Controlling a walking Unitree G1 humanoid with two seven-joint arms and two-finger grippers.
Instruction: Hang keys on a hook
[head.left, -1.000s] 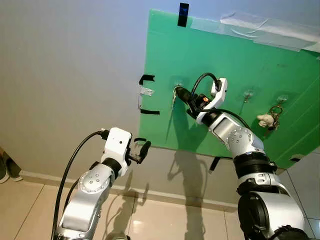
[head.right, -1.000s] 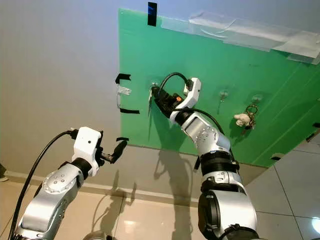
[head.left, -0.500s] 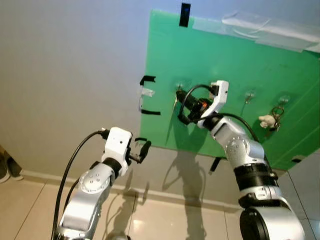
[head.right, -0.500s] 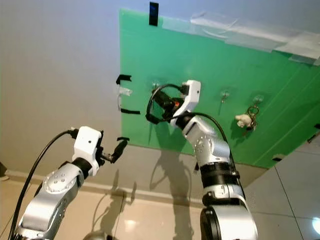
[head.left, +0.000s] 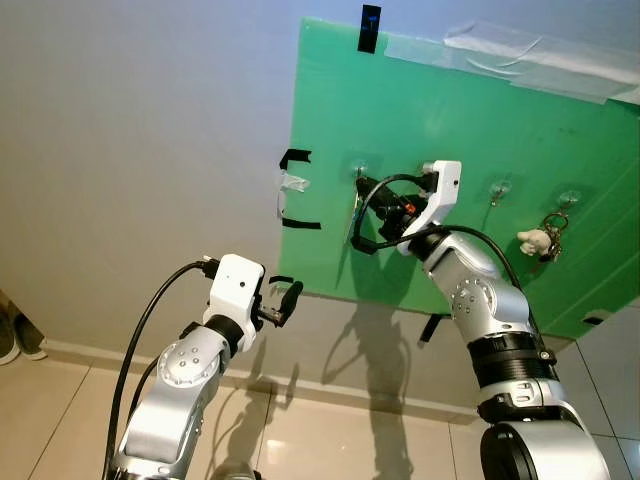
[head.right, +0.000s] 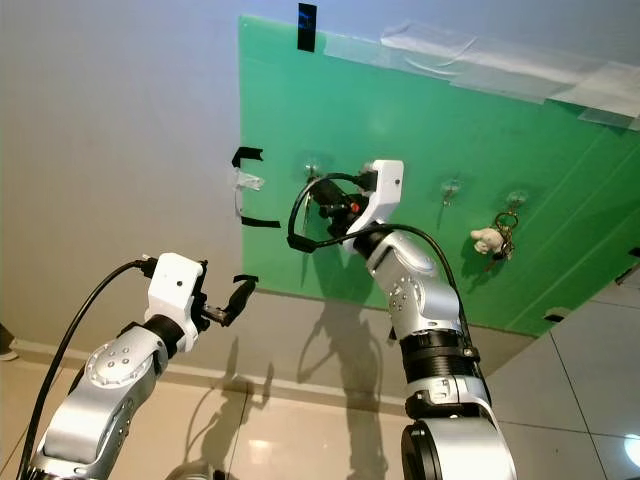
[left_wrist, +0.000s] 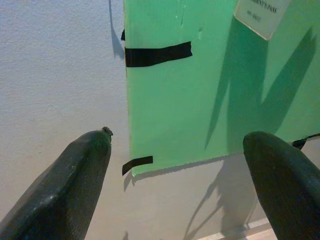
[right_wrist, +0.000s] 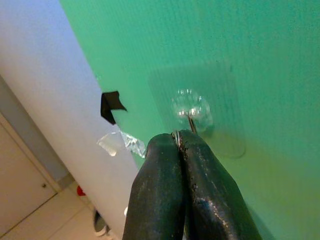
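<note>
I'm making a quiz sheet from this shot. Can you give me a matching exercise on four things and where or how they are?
Things:
1. right gripper
2. left gripper
3. keychain with white plush
4. black tape strip

States:
A. jaws wide open, low before the wall
B. top edge of the green board
C. jaws shut on a key ring at the clear hook
D. hanging on the far right hook

Pairs: 1-C, 2-A, 3-D, 4-B

This is looking like a hallway or entry area of a home. A plain grey wall is meeting a glossy beige tiled floor along a pale skirting board. Taped onto that wall, a green board is carrying clear stick-on hooks. Low beside the wall, at the floor's far-left edge, shoes are sitting.
</note>
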